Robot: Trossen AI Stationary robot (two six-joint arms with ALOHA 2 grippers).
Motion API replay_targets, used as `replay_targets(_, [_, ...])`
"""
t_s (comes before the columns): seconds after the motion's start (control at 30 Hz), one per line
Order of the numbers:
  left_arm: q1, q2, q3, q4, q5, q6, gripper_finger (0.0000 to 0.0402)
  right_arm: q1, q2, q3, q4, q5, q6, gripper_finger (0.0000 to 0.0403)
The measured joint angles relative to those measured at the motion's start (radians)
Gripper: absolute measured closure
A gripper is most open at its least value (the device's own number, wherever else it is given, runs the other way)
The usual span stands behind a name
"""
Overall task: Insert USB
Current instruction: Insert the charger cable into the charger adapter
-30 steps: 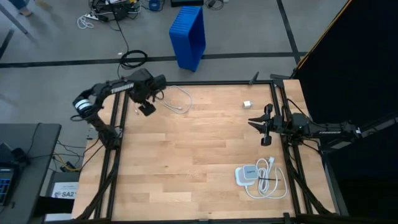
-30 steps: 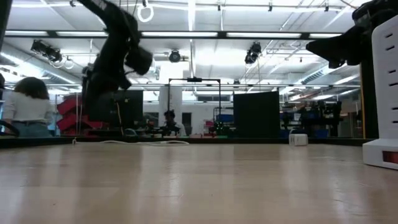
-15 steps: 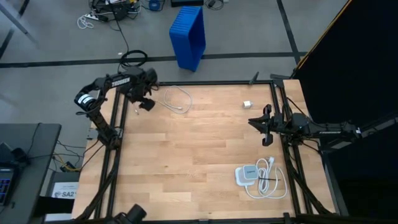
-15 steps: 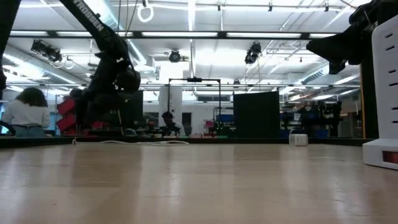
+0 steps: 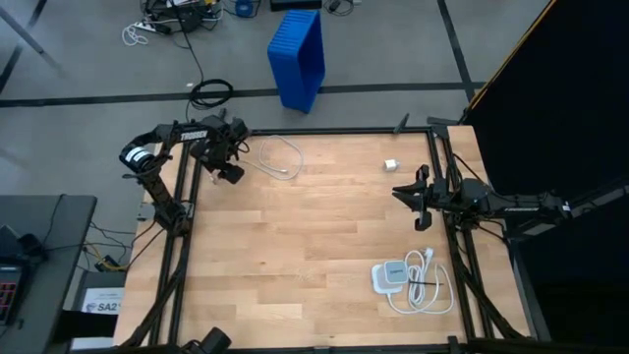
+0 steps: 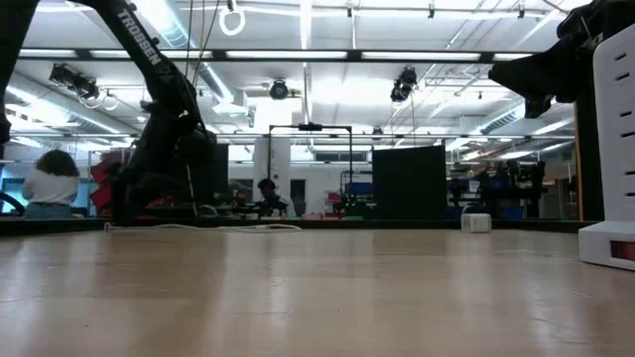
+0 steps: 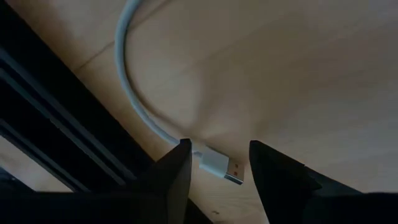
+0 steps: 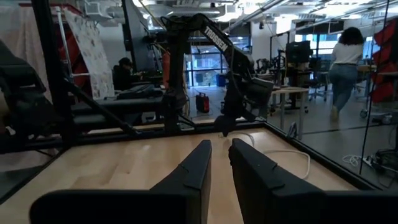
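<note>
Left claw (image 5: 229,173) hangs released at the worktop's (image 5: 314,246) far left corner, its fingers (image 7: 171,177) straddling the USB (image 7: 217,167) plug without touching it; the thin white cable (image 5: 278,157) loops just beside it. Right claw (image 5: 420,206) waits at the right edge, fingers nearly closed on nothing, well apart from the socket block (image 5: 391,276).
</note>
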Motion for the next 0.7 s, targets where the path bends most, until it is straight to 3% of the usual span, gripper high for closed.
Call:
replay_targets(0.17, [-0.001, 0.000, 0.020, -0.028, -0.001, 0.122, 0.0254, 0.000, 0.000, 0.000, -0.001, 0.000, -0.003, 0.0374])
replay_targets(0.43, [-0.029, -0.003, 0.107, -0.217, -0.044, 0.287, 0.0254, 0.000, 0.000, 0.000, -0.001, 0.000, -0.004, 0.0380])
replay_targets(0.57, [-0.075, -0.003, 0.075, -0.178, -0.148, 0.463, 0.0254, 0.000, 0.000, 0.000, -0.003, 0.000, -0.004, 0.0375])
replay_targets(0.7, [-0.125, -0.003, 0.025, -0.138, -0.153, 0.597, 0.0254, 0.000, 0.000, 0.000, -0.006, 0.000, -0.004, 0.0369])
